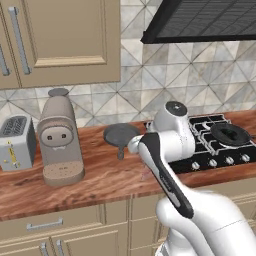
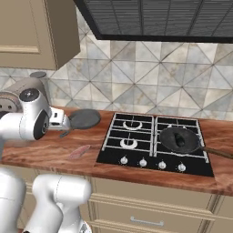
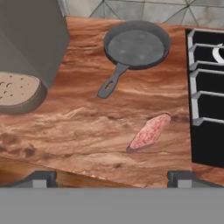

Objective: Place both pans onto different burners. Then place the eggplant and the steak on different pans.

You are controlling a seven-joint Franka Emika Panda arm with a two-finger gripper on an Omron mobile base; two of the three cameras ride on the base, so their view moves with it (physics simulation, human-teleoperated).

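Closest in hand view: gripper, fingertips set wide apart, nothing between them — released, hovering over the wooden counter.

Just beyond the tips: steak, flat on the counter, just beside the cooktop edge but not touching it. Judgement: soft, floppy, light, probably slick. Pinch across the narrow width near mid-length so the ends droop evenly; needs a low approach, since it's thin.

Further out: grey pan on the counter, off the burners, short handle pointing toward the camera. Judgement: rigid, heavier, will want to tilt if lifted by the handle end. Grip the handle close to the bowl, jaws across it.

Dark pan already sits on the front right burner, long handle running right over the counter, eggplant inside it. So what's left, as I read it: grey pan to a free burner, then steak into it.

View differences:
- right base view shows the dark pan with the eggplant and all the burners; hand view catches just the cooktop's left grates.
- hand view gives the steak outline and the grey pan handle direction clearly; in left base view the arm covers the steak area.
- left base view shows the coffee machine and toaster left of the grey pan.
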